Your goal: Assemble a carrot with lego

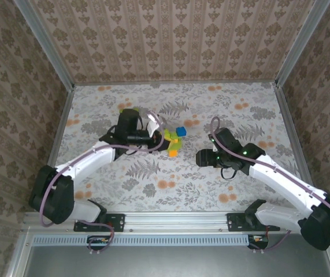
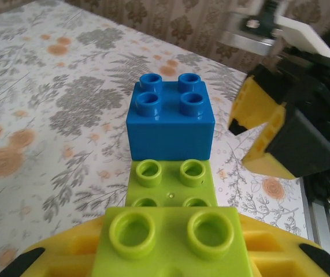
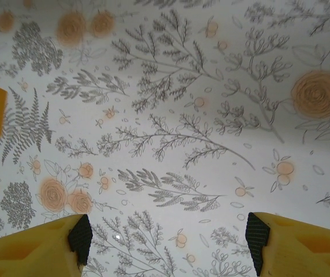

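I see left claw (image 2: 170, 259) clamped on the carrot (image 2: 169, 173): lime bricks (image 2: 170, 242) between its fingers (image 2: 66, 254), blue brick (image 2: 170, 121) at the far end. Right claw (image 3: 167, 236) wide open, empty, over bare worktop (image 3: 170, 115); carrot sits near, to its left.

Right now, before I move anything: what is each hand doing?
Left hand: closed on the carrot.
Right hand: open, holding nothing.
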Robot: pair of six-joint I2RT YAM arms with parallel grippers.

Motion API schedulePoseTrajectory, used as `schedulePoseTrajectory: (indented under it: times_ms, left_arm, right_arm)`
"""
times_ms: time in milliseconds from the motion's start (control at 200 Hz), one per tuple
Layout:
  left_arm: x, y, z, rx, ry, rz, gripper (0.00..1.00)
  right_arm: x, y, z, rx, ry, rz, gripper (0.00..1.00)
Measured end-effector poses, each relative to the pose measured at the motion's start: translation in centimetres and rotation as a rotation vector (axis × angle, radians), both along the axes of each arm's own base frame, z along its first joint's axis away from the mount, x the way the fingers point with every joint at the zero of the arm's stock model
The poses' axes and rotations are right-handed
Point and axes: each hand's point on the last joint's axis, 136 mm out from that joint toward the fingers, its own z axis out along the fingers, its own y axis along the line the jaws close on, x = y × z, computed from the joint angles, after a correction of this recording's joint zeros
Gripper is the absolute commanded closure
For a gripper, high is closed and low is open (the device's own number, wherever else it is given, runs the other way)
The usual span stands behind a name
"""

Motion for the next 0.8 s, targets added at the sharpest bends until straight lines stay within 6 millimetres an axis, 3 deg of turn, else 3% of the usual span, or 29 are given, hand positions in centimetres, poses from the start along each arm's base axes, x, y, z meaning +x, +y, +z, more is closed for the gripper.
schedulePoseTrajectory:
  times_ms: [125, 250, 415, 800]
  left_arm:
    - [2.5, 1.7, 0.5, 0.061, 0.112, 0.092, 0.7]
    - [5.5, 2.4, -0.3, 0.15, 0.241, 0.169, 0.73]
    - [9.4, 2.2, -2.6, 0.259, 0.388, 0.24, 0.74]
    - [18.1, 4.4, -8.4, 0.36, 0.621, 0.386, 0.71]
  right_arm:
    - [0.1, -0.2, 0.5, 0.011, -0.041, 0.014, 0.27]
    - [0.0, 0.2, 0.2, 0.025, -0.046, 0.045, 0.27]
    - [0.1, 1.1, -0.2, 0.055, -0.05, 0.085, 0.27]
    - [0.2, 2.4, -1.0, 0.108, -0.057, 0.128, 0.27]
